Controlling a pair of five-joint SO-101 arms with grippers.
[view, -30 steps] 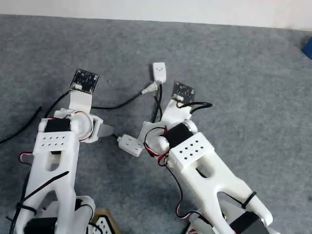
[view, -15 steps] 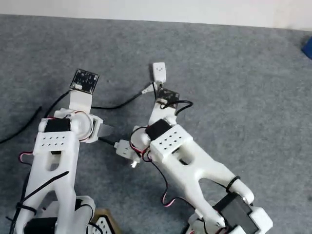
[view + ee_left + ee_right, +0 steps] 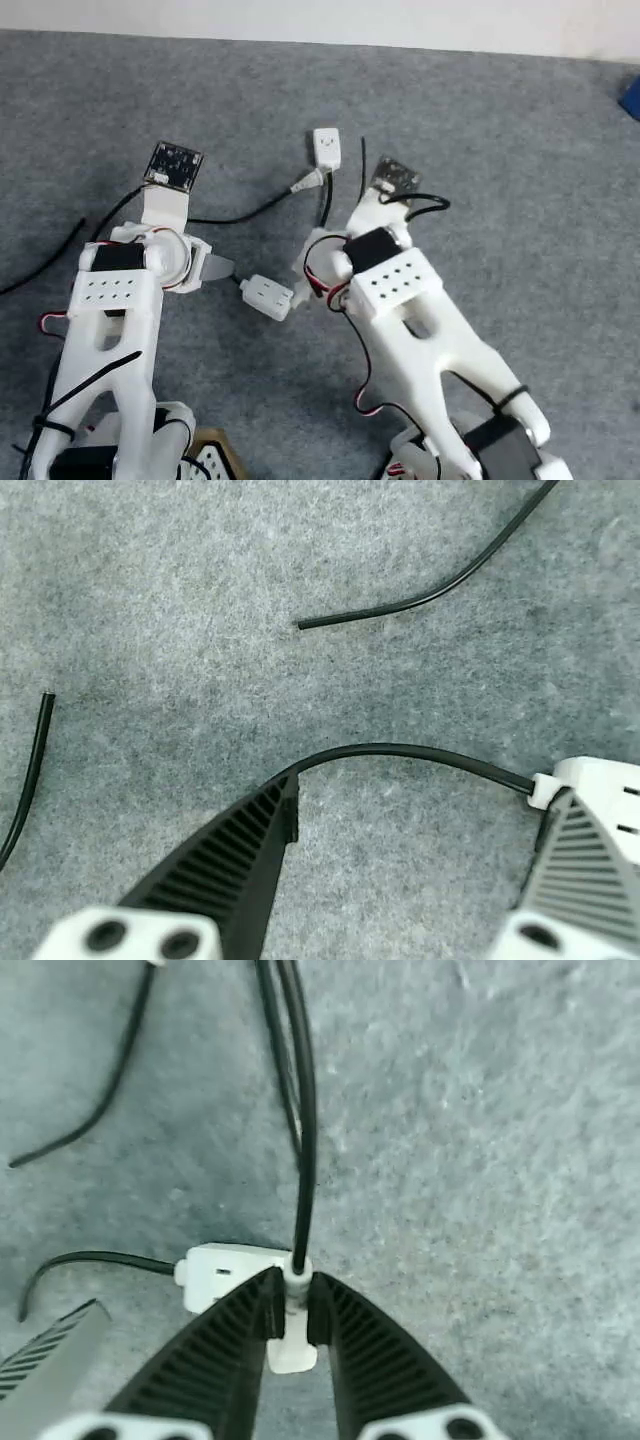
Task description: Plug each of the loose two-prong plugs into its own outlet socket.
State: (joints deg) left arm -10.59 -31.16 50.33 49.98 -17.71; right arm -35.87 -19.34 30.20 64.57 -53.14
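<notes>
A white outlet socket [image 3: 268, 296] lies on the grey carpet between the two arms, with a black cable running from its end. My right gripper [image 3: 290, 1305] is shut on a white two-prong plug [image 3: 291, 1352] right beside that socket [image 3: 222, 1266]; the plug's black cable leads away over the carpet. My left gripper [image 3: 425, 800] stands open on the socket's other side, the socket's cable [image 3: 400, 752] passing between its fingers and the socket [image 3: 600, 780] clear of the pale finger. A second white socket [image 3: 326, 147] lies farther back, with a white-ended plug [image 3: 305, 183] close to it.
Loose black cable ends [image 3: 400, 605] lie on the carpet beyond my left gripper. Another black cable [image 3: 40, 265] trails off at the far left. A blue object [image 3: 631, 97] sits at the right edge. The far carpet is open.
The right arm swung left against the near socket, nudging it, then swung back right; the socket is back about where it was. The left arm has stayed put.
</notes>
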